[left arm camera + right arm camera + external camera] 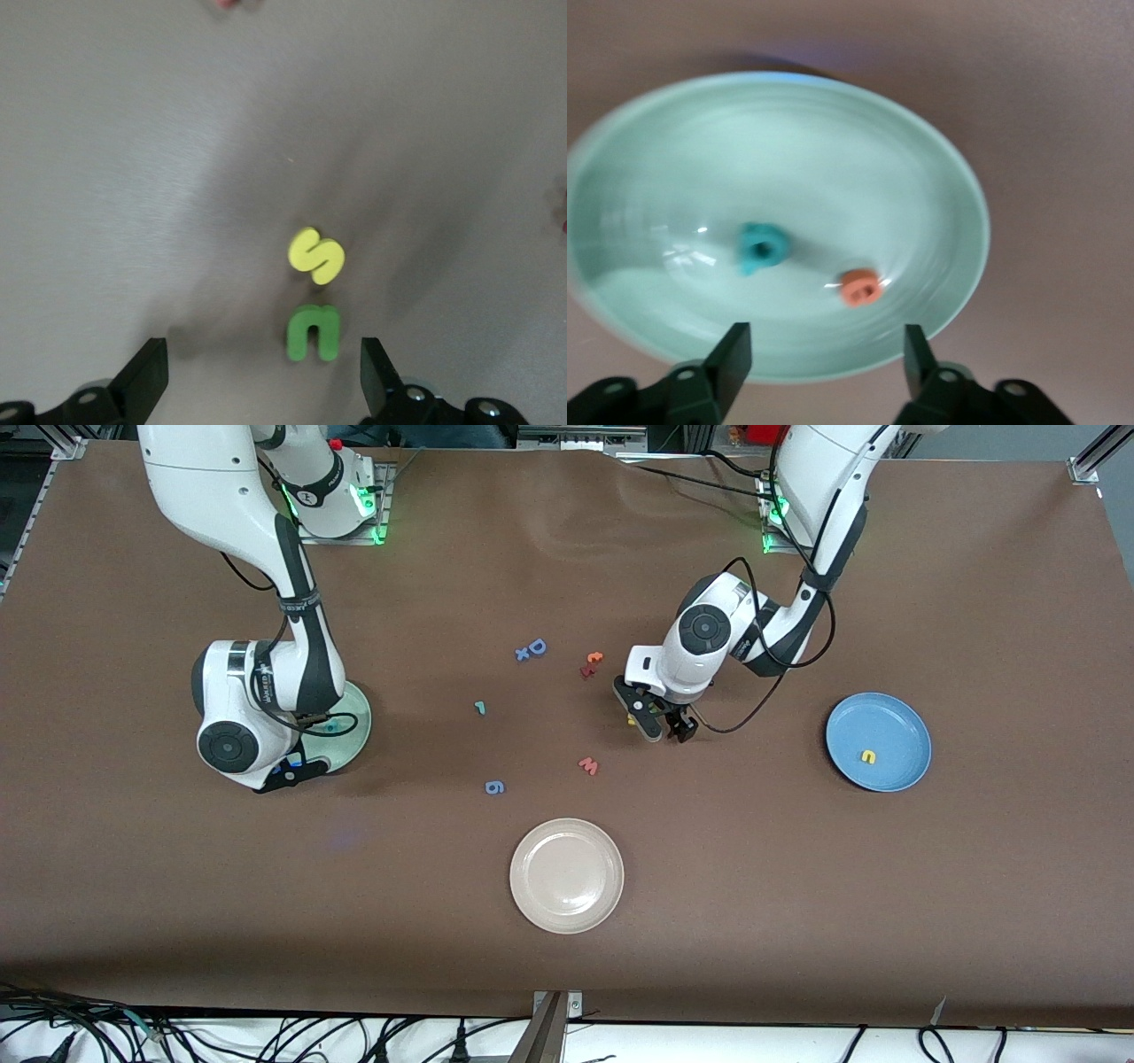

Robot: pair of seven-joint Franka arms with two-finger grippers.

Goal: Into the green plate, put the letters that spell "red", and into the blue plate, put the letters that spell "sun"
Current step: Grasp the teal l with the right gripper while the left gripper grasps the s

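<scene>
While left tool [257, 372] hangs spread over upside-down u [314, 333] and tilted s [317, 255] mid-counter, right tool [824, 354] gapes above green plate [939, 177].

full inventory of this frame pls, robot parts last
green plate: 1, pale mint, right arm's end of the table
teal letter: 1, in the green plate
orange letter: 1, in the green plate
blue plate: 1, left arm's end
yellow n: 1, in the blue plate
yellow s: 1, on the table beside the green u
green u: 1, on the table under the left gripper
teal r: 1, mid-table
blue D and x: 2, farther from the front camera than the r
blue g: 1
reddish w: 1
orange and dark red letters: 2
cream plate: 1, nearest the front camera
left gripper: open, over the u
right gripper: open, over the green plate
</scene>
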